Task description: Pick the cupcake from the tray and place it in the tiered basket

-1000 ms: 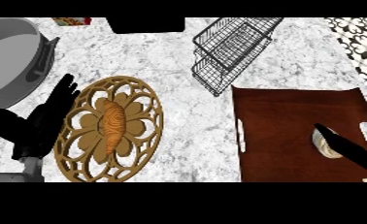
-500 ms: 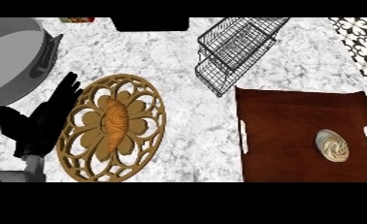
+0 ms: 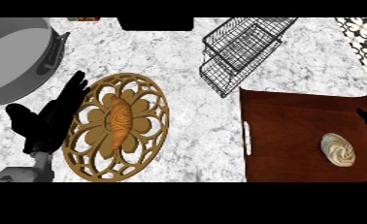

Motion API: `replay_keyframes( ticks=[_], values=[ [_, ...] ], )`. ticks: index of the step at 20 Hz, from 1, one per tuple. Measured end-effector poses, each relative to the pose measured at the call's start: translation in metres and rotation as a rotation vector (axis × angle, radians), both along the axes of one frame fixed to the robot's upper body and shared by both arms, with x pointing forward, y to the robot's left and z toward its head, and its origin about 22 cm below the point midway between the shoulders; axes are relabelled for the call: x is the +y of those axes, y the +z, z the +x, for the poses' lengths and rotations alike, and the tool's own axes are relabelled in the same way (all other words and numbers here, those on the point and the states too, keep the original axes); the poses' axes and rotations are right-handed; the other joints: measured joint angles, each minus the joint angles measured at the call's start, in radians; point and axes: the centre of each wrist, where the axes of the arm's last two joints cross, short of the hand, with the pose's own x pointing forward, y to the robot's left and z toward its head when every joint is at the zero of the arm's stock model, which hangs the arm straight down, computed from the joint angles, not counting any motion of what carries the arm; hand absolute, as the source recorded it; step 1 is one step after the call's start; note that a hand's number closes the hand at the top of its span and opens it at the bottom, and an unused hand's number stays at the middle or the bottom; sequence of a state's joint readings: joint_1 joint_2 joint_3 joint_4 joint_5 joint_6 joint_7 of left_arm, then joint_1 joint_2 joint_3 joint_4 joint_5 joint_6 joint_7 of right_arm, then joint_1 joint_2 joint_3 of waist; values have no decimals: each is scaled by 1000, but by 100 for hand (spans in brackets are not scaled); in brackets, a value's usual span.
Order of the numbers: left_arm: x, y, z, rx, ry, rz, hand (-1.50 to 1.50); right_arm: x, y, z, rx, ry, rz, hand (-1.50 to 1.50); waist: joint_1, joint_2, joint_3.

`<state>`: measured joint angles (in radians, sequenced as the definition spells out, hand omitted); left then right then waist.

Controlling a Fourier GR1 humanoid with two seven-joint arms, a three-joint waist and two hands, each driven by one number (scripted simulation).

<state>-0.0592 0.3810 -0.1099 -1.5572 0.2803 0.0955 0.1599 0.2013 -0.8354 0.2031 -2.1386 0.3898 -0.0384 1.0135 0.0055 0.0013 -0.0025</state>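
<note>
The cupcake (image 3: 338, 149), pale with a swirled top, lies on the dark brown tray (image 3: 287, 121) at the lower right, and nothing touches it. The black wire tiered basket (image 3: 240, 48) stands behind the tray, at the upper middle right. My left hand (image 3: 50, 116) rests open at the left edge, fingers up, beside a wooden trivet. Of my right hand (image 3: 362, 114) only a black sliver shows at the right edge, above and to the right of the cupcake; its fingers are hidden.
A round carved wooden trivet (image 3: 147, 131) with a croissant (image 3: 120, 121) on it lies left of centre. A grey pot (image 3: 22, 53) fills the upper left. A black object (image 3: 156, 23) sits at the back edge, a patterned item (image 3: 355, 29) in the top right corner.
My right hand, which reached over the cupcake one second ago, has drawn back to the right edge. The cupcake now shows whole on the tray. The left hand stayed put.
</note>
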Motion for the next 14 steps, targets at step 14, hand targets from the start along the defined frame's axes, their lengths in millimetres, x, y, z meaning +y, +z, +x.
replay_keyframes(
  ticks=[14],
  values=[
    [-2,1,-4,3,3,4,0,4,-67,28,79,-118,-62,-150,-4,-1,2]
  ],
)
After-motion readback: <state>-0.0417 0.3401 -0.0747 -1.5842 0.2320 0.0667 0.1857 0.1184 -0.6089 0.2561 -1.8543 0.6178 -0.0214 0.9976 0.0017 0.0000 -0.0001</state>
